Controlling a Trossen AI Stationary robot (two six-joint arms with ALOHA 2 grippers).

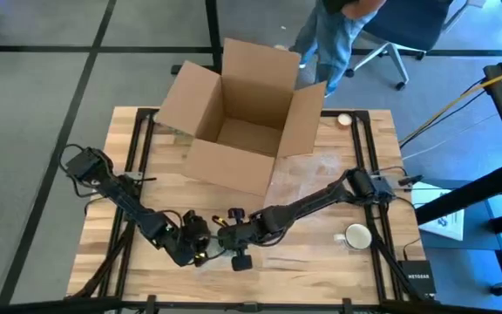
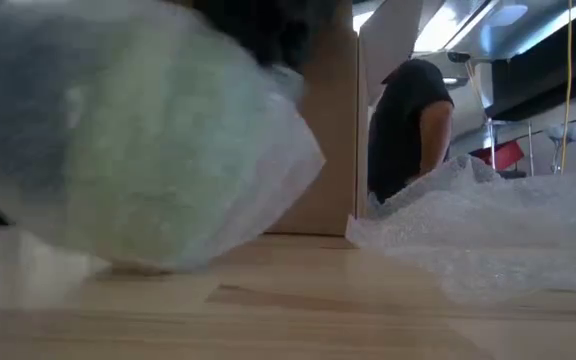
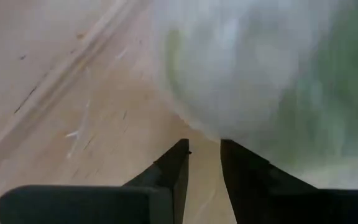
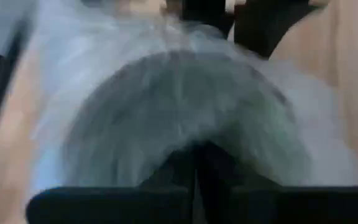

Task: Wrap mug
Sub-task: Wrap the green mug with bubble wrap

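Bubble-wrapped bundle (image 3: 253,68): held lower centre of the high view, between left gripper (image 1: 197,247) and right gripper (image 1: 227,237); both equally near. Left fingers nearly closed, nothing between; right fingers grip the bundle.

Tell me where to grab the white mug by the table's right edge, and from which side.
Take the white mug by its rim, coming straight down from above: it stands upright, its mouth open to the high view. Set the jaws over the wall opposite its handle, which seems to point toward the middle of the table.
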